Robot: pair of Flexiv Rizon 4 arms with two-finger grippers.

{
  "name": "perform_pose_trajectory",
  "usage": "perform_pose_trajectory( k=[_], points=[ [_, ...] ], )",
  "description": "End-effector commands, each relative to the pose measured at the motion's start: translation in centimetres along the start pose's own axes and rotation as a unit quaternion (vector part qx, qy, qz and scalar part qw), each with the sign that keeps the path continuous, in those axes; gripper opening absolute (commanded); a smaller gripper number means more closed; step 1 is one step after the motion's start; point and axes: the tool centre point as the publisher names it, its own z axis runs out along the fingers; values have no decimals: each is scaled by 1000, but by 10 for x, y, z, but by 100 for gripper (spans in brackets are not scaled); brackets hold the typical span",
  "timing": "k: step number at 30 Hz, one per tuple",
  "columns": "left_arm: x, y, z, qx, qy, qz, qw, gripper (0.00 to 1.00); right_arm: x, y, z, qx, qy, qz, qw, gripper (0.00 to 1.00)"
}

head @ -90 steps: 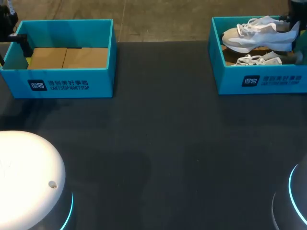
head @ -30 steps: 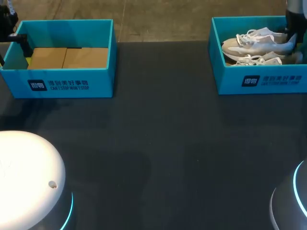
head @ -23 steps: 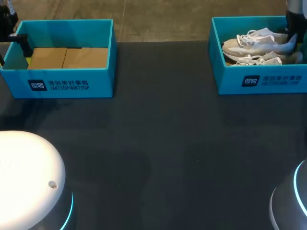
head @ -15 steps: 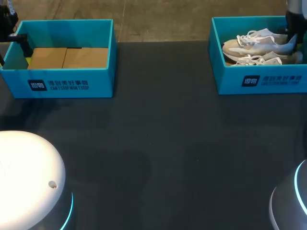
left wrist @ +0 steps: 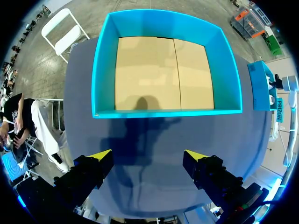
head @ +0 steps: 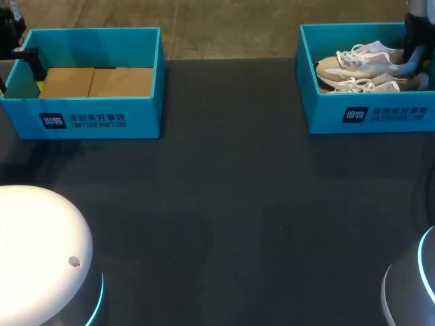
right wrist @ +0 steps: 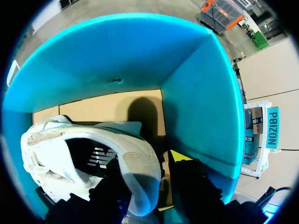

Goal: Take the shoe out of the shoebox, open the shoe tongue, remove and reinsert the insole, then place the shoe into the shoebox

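Shoes are two in number, both inside the right shoebox [head: 370,117], which stands at about 1 o'clock on the dark table [head: 224,204]. The white shoe [head: 363,63] lies on the 12 o'clock side of this box. Its long axis runs from 3 to 9 o'clock, with the toe toward 9 o'clock and the heel toward 3 o'clock. The second shoe [head: 372,85] lies just beside it on the 6 o'clock side, along nearly the same axis; which way its toe points is not clear.

Shoeboxes are also two, both teal. The left shoebox [head: 102,121] stands at about 11 o'clock, well apart from the first, and shows a brown cardboard floor.

Grippers are two. The right gripper [right wrist: 148,162] is down inside the right shoebox at the heel of the white shoe and is opening its fingers around the heel wall, letting it go. The left gripper [left wrist: 147,156] hangs above the table just on the 6 o'clock side of the left shoebox, with its fingers spread wide and nothing between them.
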Motion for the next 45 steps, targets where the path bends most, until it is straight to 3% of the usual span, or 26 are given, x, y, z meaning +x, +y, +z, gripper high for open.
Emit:
perform_pose_trajectory(
  k=[1,9,12,19,21,34,45],
  points=[
    [0,1,-1,0,-1,0,1000,100,0,2,-3,2,1,0,1000,41],
    [0,1,-1,0,-1,0,1000,100,1,0,-11,-4,2,1,1000,51],
    [0,1,-1,0,-1,0,1000,100,2,-2,-15,-6,2,1,1000,73],
    [0,1,-1,0,-1,0,1000,100,3,-5,-31,-14,-6,4,1000,91],
    [0,1,-1,0,-1,0,1000,100,3,-6,-37,-18,-9,5,1000,100],
    [0,1,-1,0,-1,0,1000,100,3,-18,-91,-35,-2,9,999,100],
    [0,1,-1,0,-1,0,1000,100,18,-47,-141,-25,8,12,1000,100]
  ],
)
